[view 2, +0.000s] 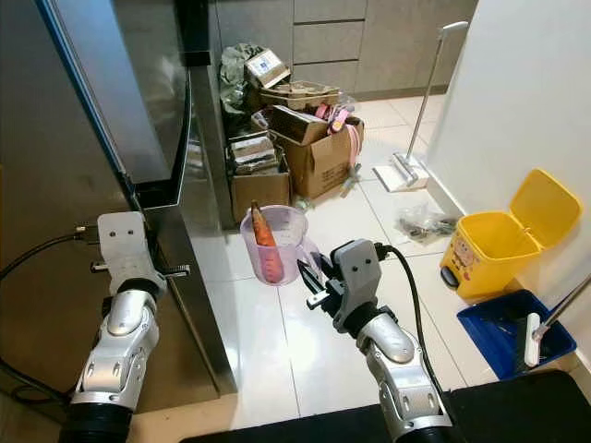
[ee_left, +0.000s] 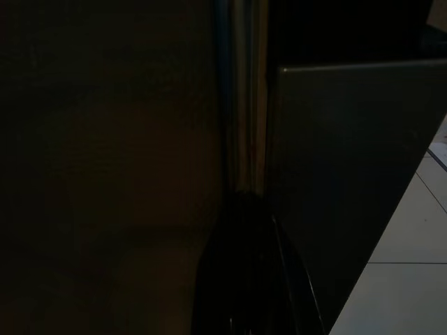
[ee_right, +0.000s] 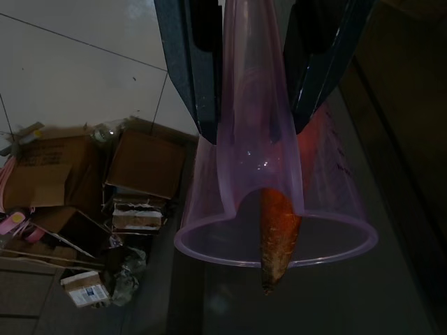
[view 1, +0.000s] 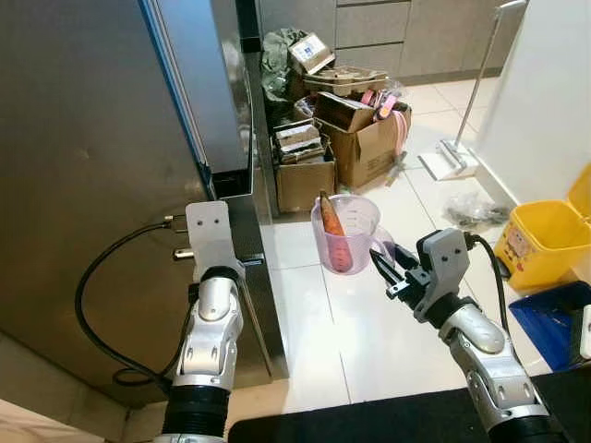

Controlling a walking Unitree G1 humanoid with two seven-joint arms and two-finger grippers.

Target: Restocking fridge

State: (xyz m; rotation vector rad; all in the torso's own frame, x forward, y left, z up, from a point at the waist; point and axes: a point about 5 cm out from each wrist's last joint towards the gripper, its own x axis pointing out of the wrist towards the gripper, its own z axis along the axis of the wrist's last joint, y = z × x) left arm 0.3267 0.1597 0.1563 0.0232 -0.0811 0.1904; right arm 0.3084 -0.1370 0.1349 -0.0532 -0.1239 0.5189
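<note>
A translucent pink measuring cup (view 1: 348, 238) holds a carrot (view 1: 332, 221) that stands upright in it. My right gripper (view 1: 380, 263) is shut on the cup's handle and holds the cup above the white floor tiles, right of the fridge. In the right wrist view the two fingers (ee_right: 195, 70) clamp the handle, with the carrot (ee_right: 279, 230) poking past the rim. My left arm (view 1: 211, 314) reaches up to the grey fridge (view 1: 92, 166). My left gripper (ee_left: 244, 279) rests dark against the seam at the door edge.
Cardboard boxes (view 1: 355, 138) full of clutter stand behind the fridge corner. A mop (view 1: 462, 152) leans on the white wall (view 1: 545, 92). A yellow bin (view 1: 545, 240) and a blue dustpan (view 1: 554, 318) sit to the right. A black cable (view 1: 88, 305) loops beside my left arm.
</note>
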